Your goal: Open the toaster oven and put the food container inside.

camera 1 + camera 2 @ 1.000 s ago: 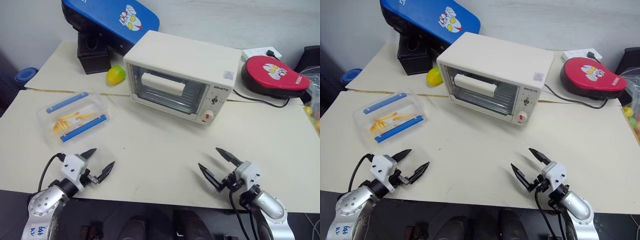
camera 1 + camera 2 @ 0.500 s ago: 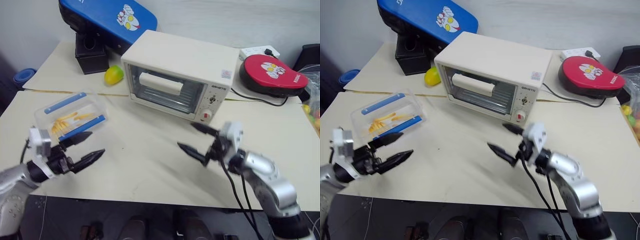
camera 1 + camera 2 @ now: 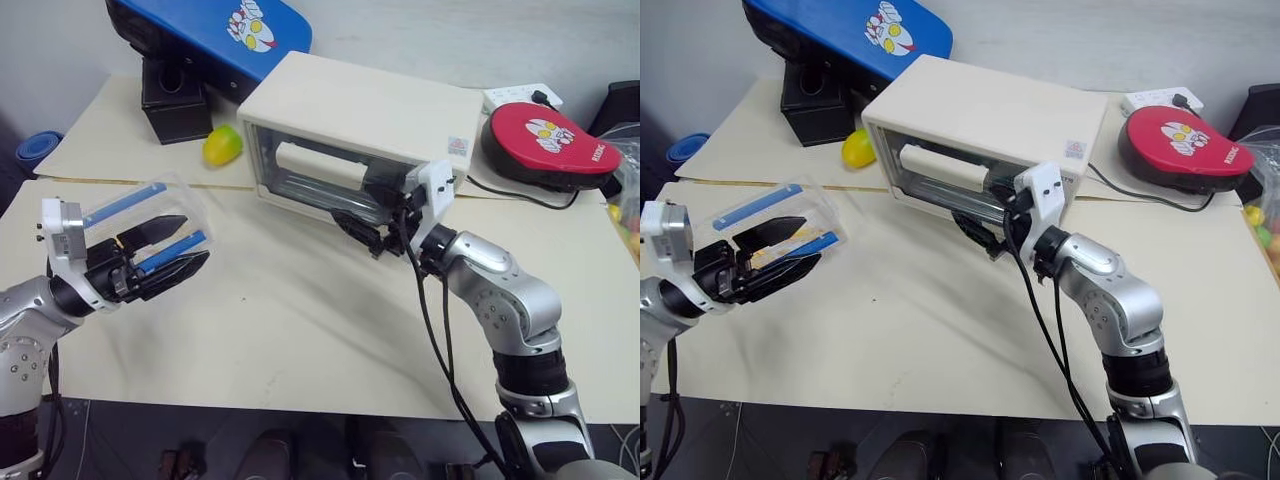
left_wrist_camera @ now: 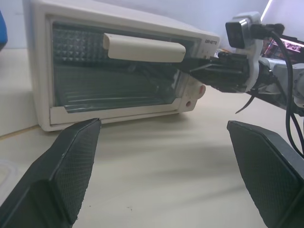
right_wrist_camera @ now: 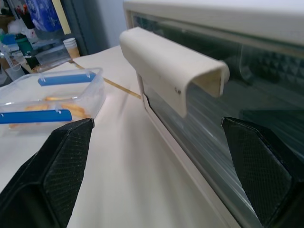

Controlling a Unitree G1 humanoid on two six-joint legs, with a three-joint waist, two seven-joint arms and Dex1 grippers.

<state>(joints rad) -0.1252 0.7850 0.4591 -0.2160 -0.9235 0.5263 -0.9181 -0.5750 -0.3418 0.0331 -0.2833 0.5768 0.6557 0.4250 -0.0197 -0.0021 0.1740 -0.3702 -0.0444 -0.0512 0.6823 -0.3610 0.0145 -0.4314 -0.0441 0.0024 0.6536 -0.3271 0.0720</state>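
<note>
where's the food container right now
In the left eye view the food container sits on the table's left side, lid clipped on, just beyond the open left gripper and left of the toaster oven.

The left arm is raised at the left side, its wrist turned so that the left tool point(image 3: 165, 252) is pointed forward and to the right, roughly level; its two black fingers point(image 4: 71, 166) are spread wide and nothing is held. The right arm is stretched forward and inward, elbow bent, and the right tool point(image 3: 362, 222) is likewise held agape and empty.
</note>
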